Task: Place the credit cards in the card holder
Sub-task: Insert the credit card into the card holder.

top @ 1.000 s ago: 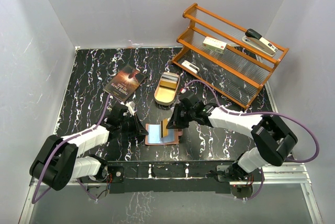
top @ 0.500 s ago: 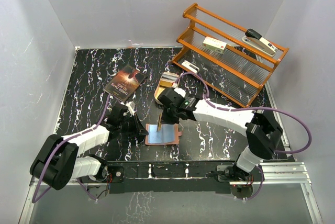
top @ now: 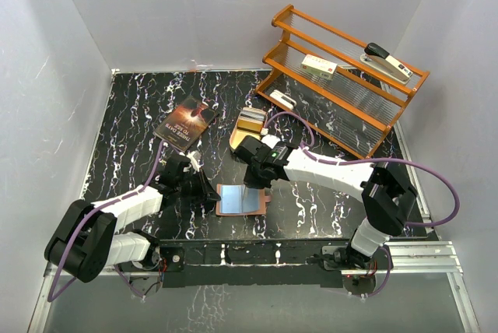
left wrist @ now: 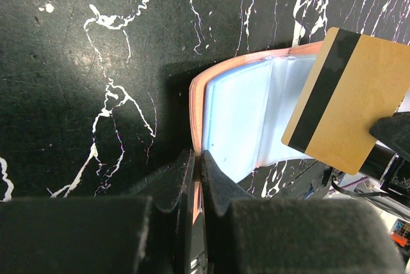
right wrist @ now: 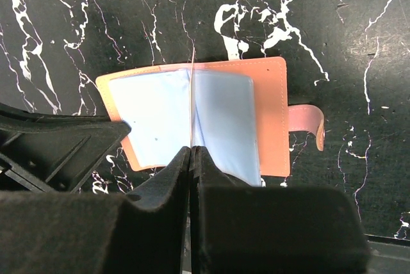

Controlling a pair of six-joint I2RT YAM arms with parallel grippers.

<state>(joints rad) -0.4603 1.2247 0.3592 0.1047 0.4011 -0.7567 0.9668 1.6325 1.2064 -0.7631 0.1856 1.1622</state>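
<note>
Top external view: the card holder point(top: 243, 200) lies open on the table point(top: 132, 115), just ahead of the arm bases. The left gripper point(left wrist: 197, 165) is clamped on its left edge. The right gripper point(right wrist: 192, 153) pinches a gold card point(left wrist: 349, 104) upright over the clear sleeves.

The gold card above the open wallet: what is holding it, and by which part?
The right end effector pinches the gold credit card by the edge opposite its black stripe. The left end effector grips the card holder by its cover's edge.
</note>
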